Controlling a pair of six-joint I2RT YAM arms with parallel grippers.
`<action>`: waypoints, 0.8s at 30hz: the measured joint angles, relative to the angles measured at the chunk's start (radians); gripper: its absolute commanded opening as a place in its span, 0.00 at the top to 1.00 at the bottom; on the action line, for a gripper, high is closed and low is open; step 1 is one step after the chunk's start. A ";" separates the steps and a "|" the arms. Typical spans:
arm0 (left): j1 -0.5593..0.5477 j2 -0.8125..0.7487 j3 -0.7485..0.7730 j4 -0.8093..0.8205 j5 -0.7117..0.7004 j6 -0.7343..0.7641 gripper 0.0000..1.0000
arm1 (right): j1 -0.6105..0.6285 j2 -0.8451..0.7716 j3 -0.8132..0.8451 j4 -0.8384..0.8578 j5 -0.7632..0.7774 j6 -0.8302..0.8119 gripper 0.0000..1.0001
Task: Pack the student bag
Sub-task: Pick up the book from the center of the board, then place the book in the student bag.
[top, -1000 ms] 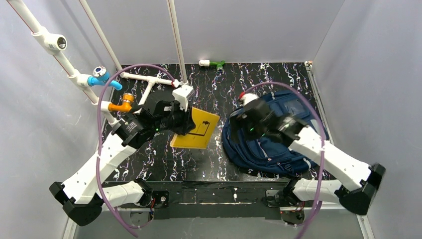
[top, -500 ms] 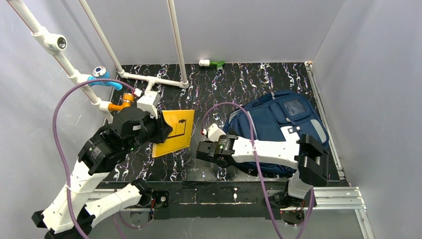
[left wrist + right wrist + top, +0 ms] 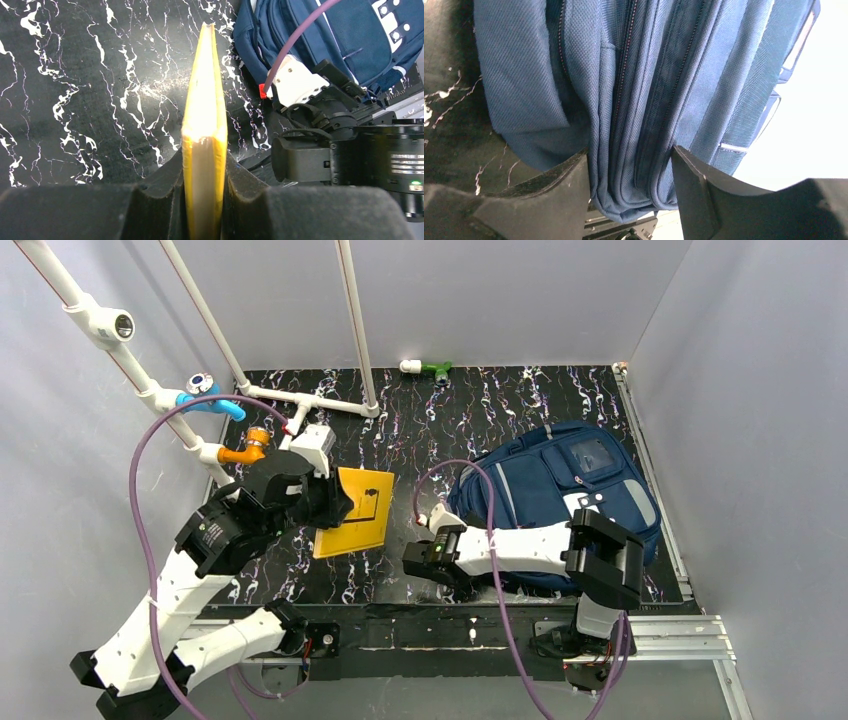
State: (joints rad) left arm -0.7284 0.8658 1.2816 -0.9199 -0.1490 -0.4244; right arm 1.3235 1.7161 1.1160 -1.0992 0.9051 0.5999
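- While the left gripper clamps a yellow book edge-up, the right gripper straddles a zipped edge of the student bag; whether it pinches, I cannot tell.
- That bag lies flat on the black marbled table, right side.
- Around it stand grey walls.

White arm links, black joint housings; looping purple cables, small red connector, matte black jaws

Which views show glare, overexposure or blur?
Right wrist: the background right of the bag is blown out to white. Left wrist: the book's near end and the fingers are soft; the table shows a sheen beside it. Top external: evenly lit and sharp.
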 measured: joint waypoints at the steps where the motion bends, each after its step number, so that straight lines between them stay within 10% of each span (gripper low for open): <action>1: 0.000 -0.002 0.000 0.000 0.000 -0.002 1.00 | 0.000 0.010 0.000 -0.006 0.019 0.011 0.49; 9: 0.000 -0.017 -0.022 0.003 0.019 -0.065 1.00 | 0.008 0.130 0.074 -0.206 0.208 0.246 0.97; 24: 0.000 0.053 -0.096 0.259 0.200 -0.335 1.00 | -0.274 -0.717 -0.032 0.278 -0.198 -0.076 0.99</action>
State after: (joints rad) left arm -0.7284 0.9184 1.1854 -0.6609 0.0509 -0.7589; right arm 1.0496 0.9989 1.0843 -0.8207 0.7071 0.5240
